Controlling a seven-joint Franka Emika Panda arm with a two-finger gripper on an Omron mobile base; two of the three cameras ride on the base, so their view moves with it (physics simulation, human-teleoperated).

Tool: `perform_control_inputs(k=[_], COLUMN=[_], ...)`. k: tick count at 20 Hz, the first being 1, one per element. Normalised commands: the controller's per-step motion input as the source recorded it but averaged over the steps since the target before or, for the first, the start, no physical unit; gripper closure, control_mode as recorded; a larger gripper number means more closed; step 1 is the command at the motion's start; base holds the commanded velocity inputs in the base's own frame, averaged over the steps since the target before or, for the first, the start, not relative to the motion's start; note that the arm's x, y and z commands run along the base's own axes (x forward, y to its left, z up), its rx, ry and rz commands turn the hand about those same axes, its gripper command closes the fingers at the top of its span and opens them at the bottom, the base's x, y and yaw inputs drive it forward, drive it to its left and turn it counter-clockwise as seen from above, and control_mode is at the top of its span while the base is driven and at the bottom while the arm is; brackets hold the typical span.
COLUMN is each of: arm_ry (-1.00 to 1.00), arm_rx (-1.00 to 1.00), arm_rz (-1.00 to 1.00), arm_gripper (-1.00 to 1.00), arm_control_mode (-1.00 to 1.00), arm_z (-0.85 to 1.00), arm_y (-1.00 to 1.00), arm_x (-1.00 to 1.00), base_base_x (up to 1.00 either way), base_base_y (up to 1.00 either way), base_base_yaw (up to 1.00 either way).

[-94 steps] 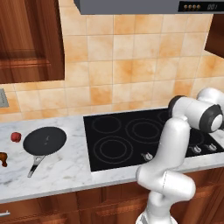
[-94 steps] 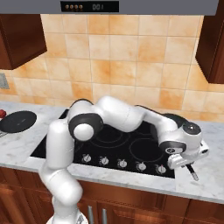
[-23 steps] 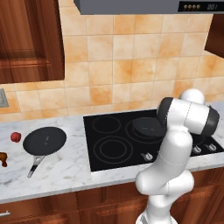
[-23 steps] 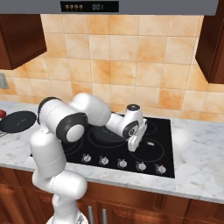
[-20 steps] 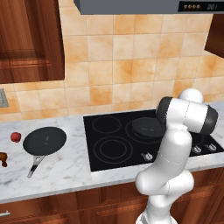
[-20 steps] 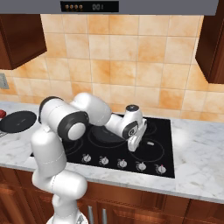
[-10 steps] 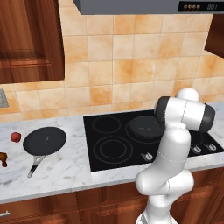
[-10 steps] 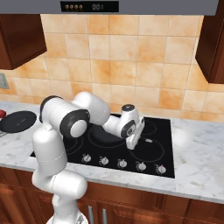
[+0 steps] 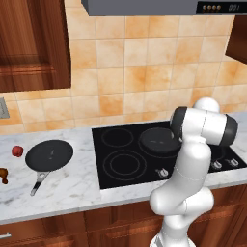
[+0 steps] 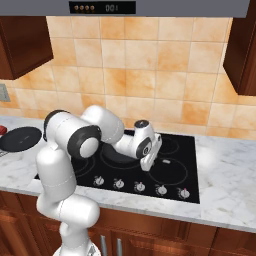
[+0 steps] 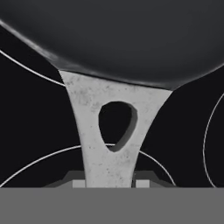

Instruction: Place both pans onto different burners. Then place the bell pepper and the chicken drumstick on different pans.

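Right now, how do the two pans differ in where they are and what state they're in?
The pan on the cooktop sits over the centre burner, while the pan on the counter rests on the marble left of the cooktop. The gripper is shut on the cooktop pan's handle; the counter pan's handle lies free, pointing toward the counter's front edge. The bell pepper lies just beside the counter pan. Both are round, black and empty.

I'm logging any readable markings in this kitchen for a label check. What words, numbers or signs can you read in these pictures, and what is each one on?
"001": lit digits on the range hood's display panel, beside four small amber lights; the first digit is blurred and uncertain.
Same display on the range hood in the left base view: too blurred to read.
Cooktop knobs: no readable markings.
Pans, counter, cabinets, tiles: no text.
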Motion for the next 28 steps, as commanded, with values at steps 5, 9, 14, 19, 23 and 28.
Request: perform_control_inputs(k=[5,9,14,19,23,28], arm_ry=[0.0,0.0,0.0,-0.01,0.0,0.0], arm_rx=[0.0,0.0,0.0,0.0,0.0,0.0], arm_rz=[0.0,0.0,0.0,-0.03,-0.11,-0.15], arm_gripper=[-1.0,-1.0,-1.0,-1.0,-1.0,-1.0], arm_control_mode=[-1.0,-1.0,-1.0,-1.0,-1.0,-1.0], arm_z=[-0.09,0.0,0.0,0.21,0.27,0.31], arm_y=[0.0,0.0,0.0,0.01,0.2,0.28], arm_x=[0.0,0.0,0.0,-0.02,-0.09,-0.07], base_base_x=[0.0,0.0,0.0,0.0,0.0,0.0], base_base_y=[0.0,0.0,0.0,0.0,0.0,0.0], base_base_yaw=[0.0,0.0,0.0,0.0,0.0,0.0])
